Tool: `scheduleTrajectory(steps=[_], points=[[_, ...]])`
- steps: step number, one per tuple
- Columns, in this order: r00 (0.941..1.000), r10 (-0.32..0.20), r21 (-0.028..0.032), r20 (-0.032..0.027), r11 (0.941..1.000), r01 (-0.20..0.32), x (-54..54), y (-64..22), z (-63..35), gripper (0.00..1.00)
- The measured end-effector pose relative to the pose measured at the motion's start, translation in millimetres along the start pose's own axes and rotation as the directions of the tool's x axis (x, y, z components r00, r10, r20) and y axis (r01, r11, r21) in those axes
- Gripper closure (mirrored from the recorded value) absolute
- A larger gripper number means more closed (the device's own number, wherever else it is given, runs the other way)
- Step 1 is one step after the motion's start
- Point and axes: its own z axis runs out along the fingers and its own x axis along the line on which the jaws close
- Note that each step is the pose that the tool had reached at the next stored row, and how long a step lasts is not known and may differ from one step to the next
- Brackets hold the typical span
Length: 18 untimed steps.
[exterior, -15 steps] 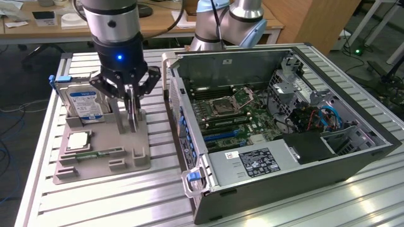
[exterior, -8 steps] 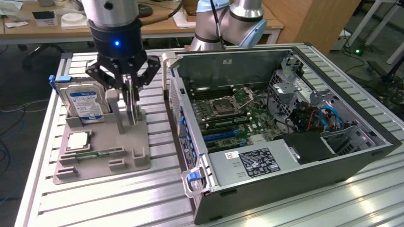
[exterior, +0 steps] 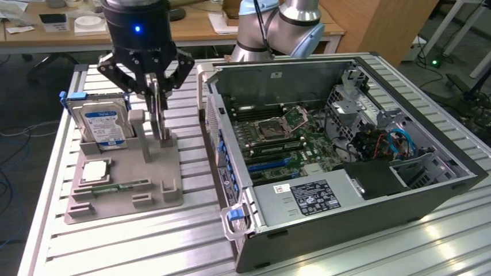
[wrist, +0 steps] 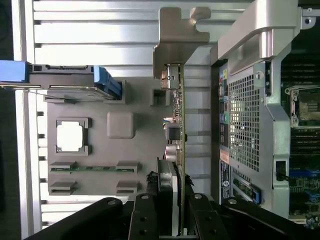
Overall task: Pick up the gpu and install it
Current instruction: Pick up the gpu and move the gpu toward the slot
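The gpu [exterior: 160, 118] is a thin card standing on edge over the grey holder tray [exterior: 153, 190], to the exterior view's left of the open computer case [exterior: 345, 144]. My gripper [exterior: 156, 95] comes down from above and is shut on the card's upper part, one finger on each face. The card's lower edge is at the holder's slot; I cannot tell whether it has lifted clear. In the wrist view the gpu [wrist: 176, 120] appears edge-on between my fingers [wrist: 147, 215], with its silvery bracket [wrist: 180, 45] at the far end. My gripper [wrist: 175, 202] clamps it over the holder tray.
The holder also carries a hard drive with a blue-white label [exterior: 103, 123], a square processor chip [exterior: 94, 171] and a narrow green memory stick [exterior: 115, 187]. The case lies open with its motherboard [exterior: 284, 138] exposed. Everything rests on a slatted metal table [exterior: 153, 241].
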Motion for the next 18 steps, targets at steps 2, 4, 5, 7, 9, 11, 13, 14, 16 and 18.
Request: scheduleTrajectory(steps=[2,4,5,7,9,11,13,14,16,18], points=[[1.0000,0.000,0.0001,-0.0001,1.0000,0.000,-0.2,0.3,-6.8,0.72],[1.0000,0.000,0.0000,-0.0001,1.0000,0.000,-0.3,0.6,-13.2,0.72],[1.0000,0.000,0.0000,0.0000,1.0000,0.000,-0.5,0.9,-22.1,0.72],[1.0000,0.000,0.0000,0.0000,1.0000,0.000,-0.6,1.2,-28.1,0.72],[1.0000,0.000,0.0000,0.0000,1.0000,0.000,-0.7,1.4,-33.3,0.72],[1.0000,0.000,0.0000,0.0000,1.0000,0.000,-0.9,1.7,-39.9,0.72],[1.0000,0.000,-0.0023,0.0001,1.0000,0.000,-1.0,1.8,-42.8,0.72],[1.0000,0.000,-0.0025,0.0001,1.0000,0.000,-1.0,1.9,-42.8,0.72],[1.0000,0.000,-0.0025,0.0000,1.0000,0.000,-1.0,1.9,-42.9,0.72],[1.0000,0.000,-0.0024,-0.0003,1.0000,0.000,-2.2,1.8,-42.9,0.72]])
